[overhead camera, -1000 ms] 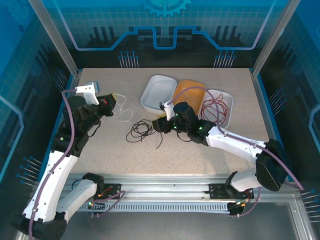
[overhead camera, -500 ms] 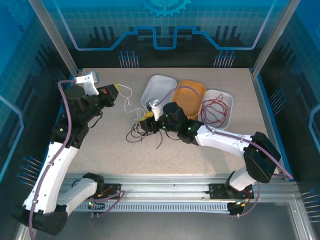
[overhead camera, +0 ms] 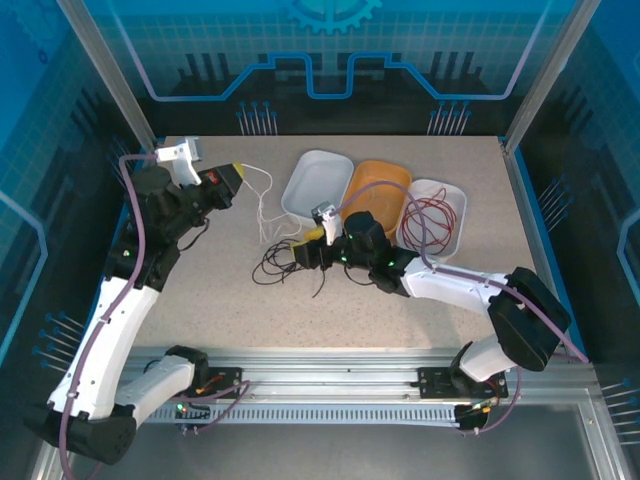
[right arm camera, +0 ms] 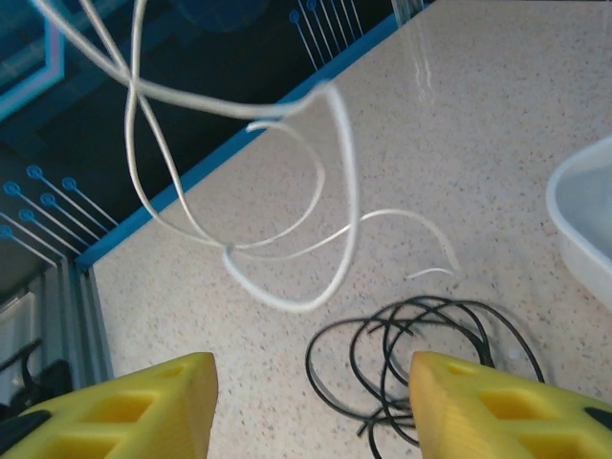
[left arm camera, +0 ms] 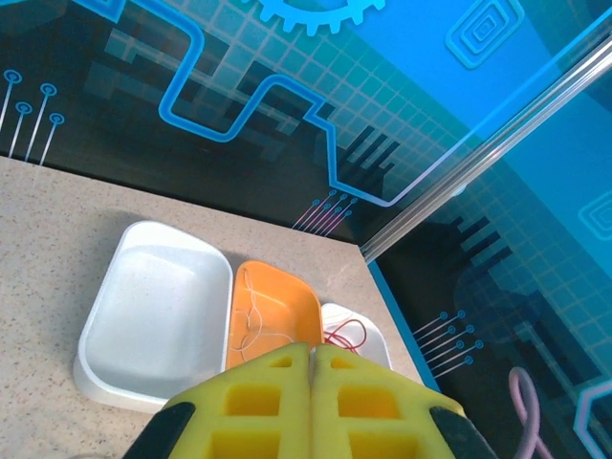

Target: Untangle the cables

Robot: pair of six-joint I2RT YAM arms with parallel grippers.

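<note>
Left fingers (left arm camera: 253,406) pinching white cable (overhead camera: 262,205) (near table (overhead camera: 200,300) edge); right fingers (right arm camera: 134,406) spread, black cable (right arm camera: 421,349) below

this is a robotics lab cell. a left arm (overhead camera: 110,330) and a right arm (overhead camera: 460,285), both white, are bolted to a slotted aluminium rail (overhead camera: 330,385) at the near edge of a speckled beige surface (overhead camera: 200,300). aluminium posts (overhead camera: 105,70) frame blue wall panels (overhead camera: 330,40) printed with gear and circuit-trace graphics. thick purple cables (overhead camera: 135,265) run along the arms, and green indicator lights glow on their joints.
</note>
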